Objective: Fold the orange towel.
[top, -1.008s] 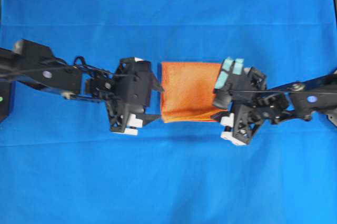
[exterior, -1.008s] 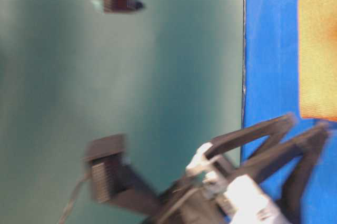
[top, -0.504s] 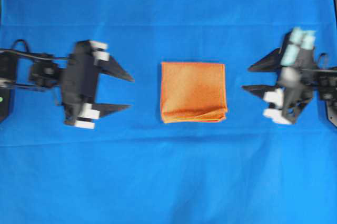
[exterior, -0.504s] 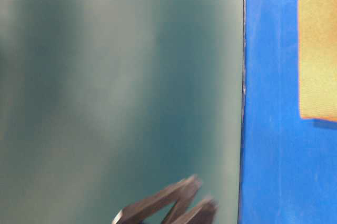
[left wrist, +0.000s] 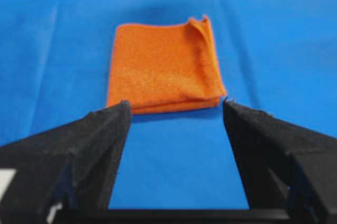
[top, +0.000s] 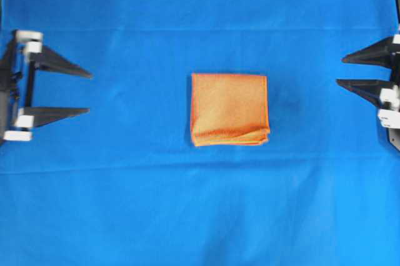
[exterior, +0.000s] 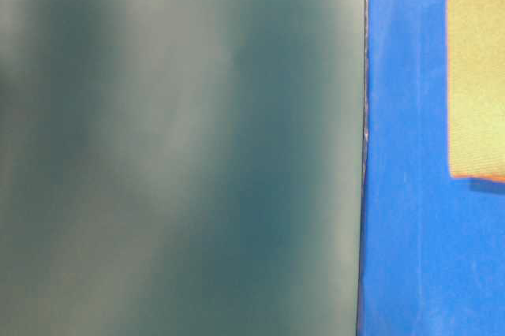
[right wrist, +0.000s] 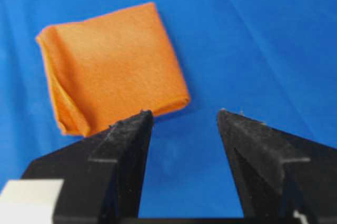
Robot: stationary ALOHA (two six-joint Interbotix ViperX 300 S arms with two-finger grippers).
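Observation:
The orange towel (top: 229, 109) lies folded into a small layered square at the middle of the blue cloth. It also shows in the left wrist view (left wrist: 163, 67), the right wrist view (right wrist: 110, 63) and at the right edge of the table-level view (exterior: 476, 84). My left gripper (top: 87, 93) is open and empty at the far left edge, well away from the towel. My right gripper (top: 340, 70) is open and empty at the far right edge, also well away. In each wrist view the jaws (left wrist: 174, 109) (right wrist: 184, 113) stand wide apart over bare blue cloth.
The large blue cloth (top: 200, 216) covers the whole table. The table-level view shows mostly a blurred grey-green wall (exterior: 181, 147) left of the cloth's edge.
Both arms have drawn back from beside the towel to the far left and right edges. The towel lies where it was, folded.

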